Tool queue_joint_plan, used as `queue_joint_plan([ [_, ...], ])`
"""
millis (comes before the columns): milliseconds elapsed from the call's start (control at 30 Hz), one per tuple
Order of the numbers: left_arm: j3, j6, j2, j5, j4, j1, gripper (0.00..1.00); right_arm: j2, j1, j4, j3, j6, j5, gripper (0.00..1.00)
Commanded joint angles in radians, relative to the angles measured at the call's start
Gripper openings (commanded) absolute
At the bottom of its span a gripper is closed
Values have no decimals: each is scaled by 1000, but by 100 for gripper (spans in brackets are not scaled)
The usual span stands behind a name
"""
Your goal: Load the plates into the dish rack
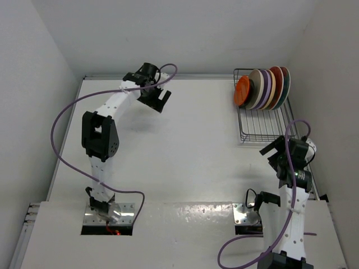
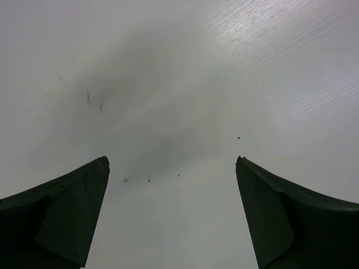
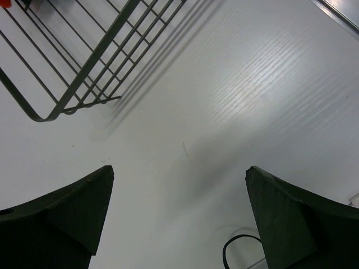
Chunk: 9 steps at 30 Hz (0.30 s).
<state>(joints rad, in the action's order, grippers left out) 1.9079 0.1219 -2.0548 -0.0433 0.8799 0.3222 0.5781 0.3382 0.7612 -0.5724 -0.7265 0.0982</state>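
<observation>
plates: I see them on edge in the dish rack
left claw: wide, empty, above table
right claw: wide, empty, beside rack

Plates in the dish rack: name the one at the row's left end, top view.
The small orange plate, outermost in the dish rack; the rest stand to its right.

One dish rack, two arms, and plates too overlapped to count.
</observation>
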Motion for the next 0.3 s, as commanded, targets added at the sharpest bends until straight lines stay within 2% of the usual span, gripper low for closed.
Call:
queue_joint_plan([
  [0,2,-4,64,36,-18,37,100,-4,4,21,-32,1,31,100],
  [267,-96,18,136,143,-41,133,100,-1,4,10,-18,4,0,100],
])
